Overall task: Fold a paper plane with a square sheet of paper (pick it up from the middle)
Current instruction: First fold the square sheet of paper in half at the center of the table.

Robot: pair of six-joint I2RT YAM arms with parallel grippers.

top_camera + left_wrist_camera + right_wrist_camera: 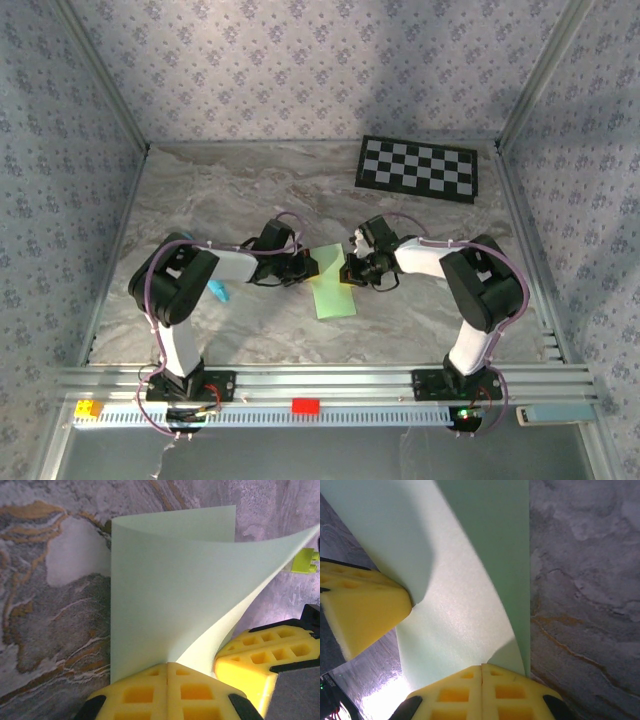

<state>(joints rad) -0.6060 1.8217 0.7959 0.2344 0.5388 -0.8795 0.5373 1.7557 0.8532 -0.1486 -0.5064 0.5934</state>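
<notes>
The square sheet of paper [331,285], pale mint-green, is curled up between the two grippers at the middle of the table, its near part lying on the marble. My left gripper [306,266] is shut on the sheet's left edge; in the left wrist view the paper [165,590] rises from the closed yellow pads [150,692] and bends over to the right. My right gripper [352,270] is shut on the opposite edge, and the paper [460,605] curves away from its closed pads [512,695]. Each wrist view also catches the other gripper's yellow pad [260,655] [360,605] close by.
A black-and-white checkerboard [418,167] lies at the back right. A small cyan-blue stick [218,291] lies beside the left arm. A lime-green brick [306,561] sits on the marble beyond the paper. Yellow [88,409] and red [305,405] bricks rest on the front rail.
</notes>
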